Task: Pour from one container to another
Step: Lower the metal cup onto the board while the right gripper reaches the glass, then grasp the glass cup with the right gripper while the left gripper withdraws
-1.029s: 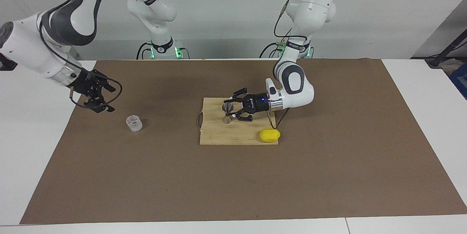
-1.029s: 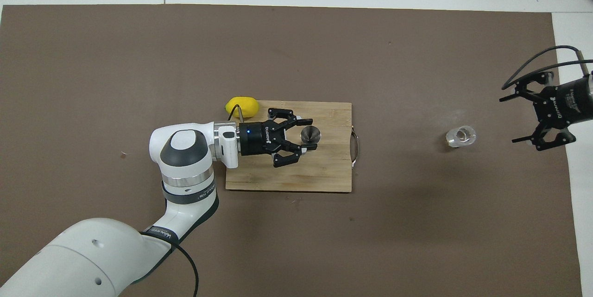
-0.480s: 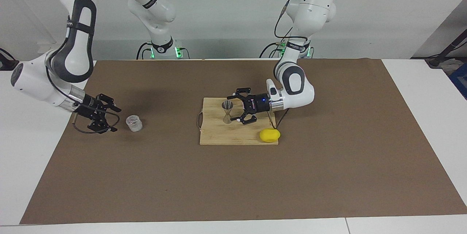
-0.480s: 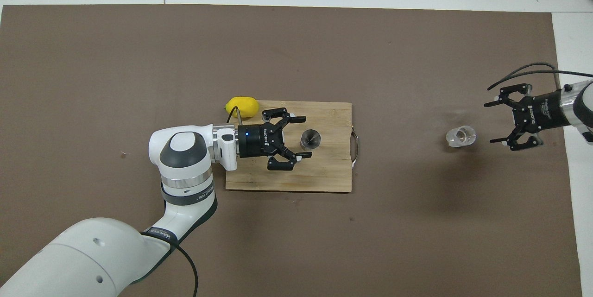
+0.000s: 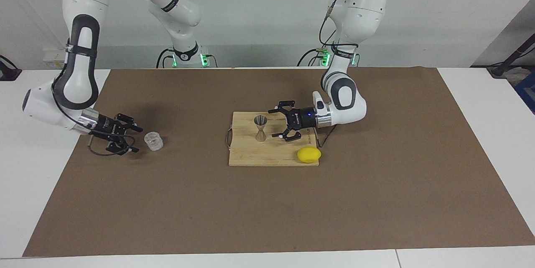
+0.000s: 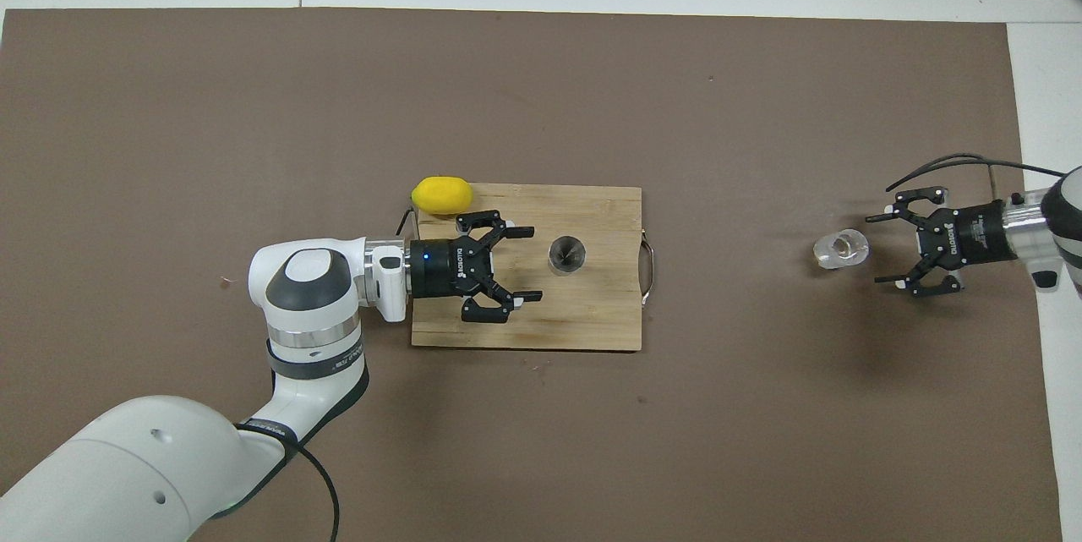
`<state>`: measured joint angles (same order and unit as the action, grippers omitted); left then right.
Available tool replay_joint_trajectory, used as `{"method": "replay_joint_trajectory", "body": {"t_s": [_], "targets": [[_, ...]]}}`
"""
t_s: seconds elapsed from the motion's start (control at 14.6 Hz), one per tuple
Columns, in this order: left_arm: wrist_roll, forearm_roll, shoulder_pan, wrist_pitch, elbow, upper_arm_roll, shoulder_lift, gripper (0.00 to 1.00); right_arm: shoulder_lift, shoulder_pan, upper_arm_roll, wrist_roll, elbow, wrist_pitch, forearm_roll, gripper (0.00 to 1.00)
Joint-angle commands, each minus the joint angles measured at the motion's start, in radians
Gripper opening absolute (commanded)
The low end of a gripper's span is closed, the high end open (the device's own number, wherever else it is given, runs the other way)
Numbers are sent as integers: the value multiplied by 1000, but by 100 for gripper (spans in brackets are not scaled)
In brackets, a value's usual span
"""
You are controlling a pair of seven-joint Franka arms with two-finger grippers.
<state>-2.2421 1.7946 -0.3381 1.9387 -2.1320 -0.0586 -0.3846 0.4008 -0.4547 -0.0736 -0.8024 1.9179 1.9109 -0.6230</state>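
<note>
The clear glass cup (image 5: 153,141) stands on the brown mat toward the right arm's end of the table; it also shows in the overhead view (image 6: 841,249). My right gripper (image 5: 138,139) is low beside it, open, fingers pointing at the cup and a small gap away; it shows in the overhead view too (image 6: 876,249). The silver jigger (image 5: 260,128) stands upright on the wooden cutting board (image 5: 267,155), also in the overhead view (image 6: 566,254). My left gripper (image 5: 272,123) is open and empty just beside the jigger, low over the board, also seen from overhead (image 6: 532,264).
A yellow lemon (image 5: 309,154) lies at the board's corner toward the left arm's end, also seen from overhead (image 6: 440,194). The board (image 6: 592,314) has a metal handle toward the right arm's end. A brown mat (image 5: 267,209) covers the table.
My right gripper has come down and moved in to the glass cup. My left gripper has let go of the jigger and drawn back from it; the jigger stays upright.
</note>
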Motion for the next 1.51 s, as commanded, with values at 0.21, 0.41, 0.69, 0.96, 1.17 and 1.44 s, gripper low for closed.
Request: {"method": "replay_joint_trajectory", "body": {"t_s": [0.21,0.41,0.69,0.96,1.17,1.44], "targets": [[-13,-113,100,-46,-62,3,88,100,-30,25,-12,49,114,72,-128,92],[13,-286,210,-75,-66,3,136,100,-34,30,-14,65,131,86,-139,90],[154,-606,332,-96,-19,6,252,100,-34,30,-14,66,128,83,-158,51],[336,-910,510,-280,134,6,308,100,-34,28,-14,60,121,71,-164,0],[513,-1102,597,-407,291,5,302,100,-60,31,-17,43,119,71,-164,0],[752,-1282,682,-443,394,8,283,100,-151,149,-18,-137,121,82,-162,0]]}}
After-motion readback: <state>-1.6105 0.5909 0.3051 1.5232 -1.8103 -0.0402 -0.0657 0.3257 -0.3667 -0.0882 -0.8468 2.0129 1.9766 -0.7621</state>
